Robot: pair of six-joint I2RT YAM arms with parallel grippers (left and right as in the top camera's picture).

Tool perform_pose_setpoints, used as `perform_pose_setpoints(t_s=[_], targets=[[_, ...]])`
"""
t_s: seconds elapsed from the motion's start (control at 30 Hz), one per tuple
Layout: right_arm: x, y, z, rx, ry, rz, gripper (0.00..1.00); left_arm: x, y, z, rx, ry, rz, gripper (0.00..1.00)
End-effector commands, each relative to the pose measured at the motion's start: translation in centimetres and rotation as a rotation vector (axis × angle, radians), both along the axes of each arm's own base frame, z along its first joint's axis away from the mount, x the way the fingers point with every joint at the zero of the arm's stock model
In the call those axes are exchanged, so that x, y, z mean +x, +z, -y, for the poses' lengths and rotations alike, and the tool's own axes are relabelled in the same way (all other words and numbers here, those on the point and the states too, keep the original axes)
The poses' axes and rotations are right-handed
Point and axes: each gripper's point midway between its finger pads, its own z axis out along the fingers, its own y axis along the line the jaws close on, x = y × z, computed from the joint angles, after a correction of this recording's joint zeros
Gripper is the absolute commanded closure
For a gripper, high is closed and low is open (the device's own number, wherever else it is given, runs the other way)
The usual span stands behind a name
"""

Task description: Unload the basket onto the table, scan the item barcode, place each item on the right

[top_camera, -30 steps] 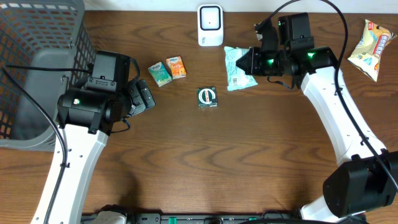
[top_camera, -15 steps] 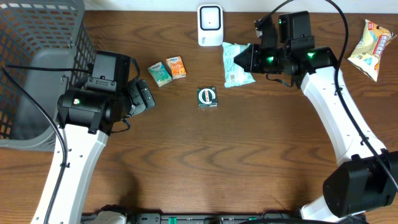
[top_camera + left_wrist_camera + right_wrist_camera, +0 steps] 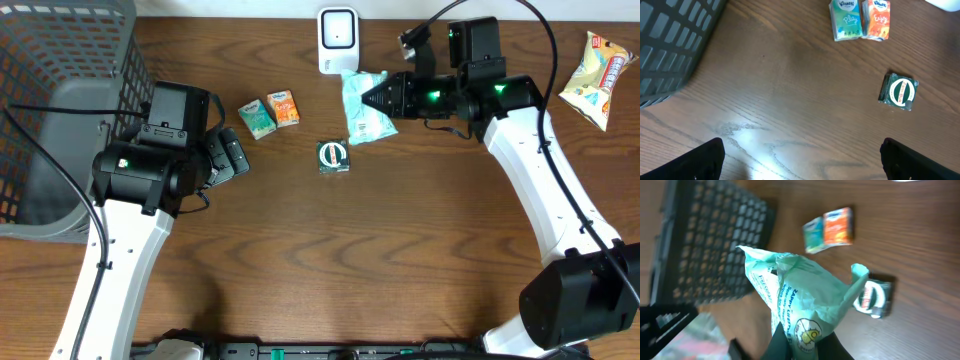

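A mint-green packet (image 3: 362,108) hangs above the table just below and to the right of the white barcode scanner (image 3: 338,40) at the back edge. My right gripper (image 3: 378,97) is shut on the packet's right end. In the right wrist view the crumpled packet (image 3: 800,295) rises from between the gripper's (image 3: 807,347) dark fingers, printed side toward the camera. My left gripper (image 3: 232,158) is held high at the left, next to the basket. It is open, with only bare wood between its fingers (image 3: 705,160).
A grey mesh basket (image 3: 60,90) fills the far left. A teal tissue pack (image 3: 258,118) and an orange one (image 3: 284,108) lie side by side left of the scanner. A dark green pack (image 3: 333,156) lies mid-table. A snack bag (image 3: 598,66) sits far right.
My right gripper has carried the mint-green packet leftward, toward the scanner, and turned it. The left arm has not moved.
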Motion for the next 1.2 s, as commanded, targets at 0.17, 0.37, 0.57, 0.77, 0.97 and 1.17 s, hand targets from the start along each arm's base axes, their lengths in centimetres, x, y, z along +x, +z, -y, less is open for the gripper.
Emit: perform_pose_setpoints(t_s=[0.17,0.37,0.57,0.77,0.97,1.17], targets=[[-2.01,1.82,-1.33,0.083,0.137,0.052,0.99,-0.03,0.19,-0.30,0.007,0.009,0.005,0.02],[-2.12,1.90,-1.39,0.087,0.148,0.058,0.99,-0.03,0.19,-0.30,0.007,0.009,0.005,0.02],[-2.04,1.82,-1.34,0.081,0.143,0.059,0.99,-0.03,0.19,-0.30,0.007,0.009,0.005,0.02],[-2.03,1.83,-1.33,0.081,0.143,0.059,0.99,-0.03,0.19,-0.30,0.007,0.009,0.005,0.02],[-2.04,1.83,-1.34,0.082,0.144,0.059,0.99,-0.03,0.19,-0.30,0.007,0.009,0.005,0.02],[-2.04,1.83,-1.33,0.082,0.143,0.059,0.99,-0.03,0.19,-0.30,0.007,0.009,0.005,0.02]])
